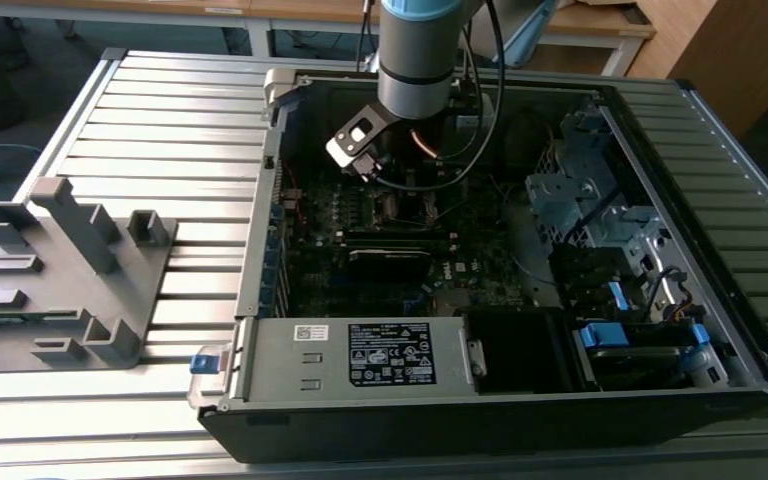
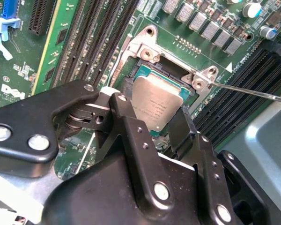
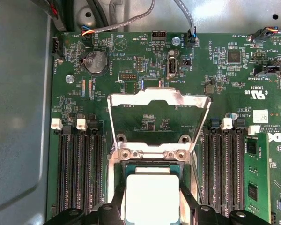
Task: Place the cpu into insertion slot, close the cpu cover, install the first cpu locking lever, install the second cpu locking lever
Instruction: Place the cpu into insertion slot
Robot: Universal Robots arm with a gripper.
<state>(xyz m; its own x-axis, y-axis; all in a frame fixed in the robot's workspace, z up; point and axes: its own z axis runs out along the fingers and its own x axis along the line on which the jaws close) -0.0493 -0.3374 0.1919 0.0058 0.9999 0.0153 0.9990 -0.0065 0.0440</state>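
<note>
Currently we log: gripper (image 2: pixel 154 123) clamped on cpu (image 2: pixel 158 101), poised at insertion slot (image 2: pixel 157 67), seating unclear; cpu cover (image 3: pixel 159 99) swung open, upright. We judge: keep cpu level, edges square to slot rim, no sideways scrub.

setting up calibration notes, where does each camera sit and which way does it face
Exterior view: off the arm, above the open computer case, looking down into it; the arm shows.
First wrist view: on the arm, looking straight down on the motherboard and open cpu cover; the tool shows.
Second wrist view: on the arm, looking obliquely past the tool at the insertion slot.
Both wrist views share the cpu held in the tool.
</note>
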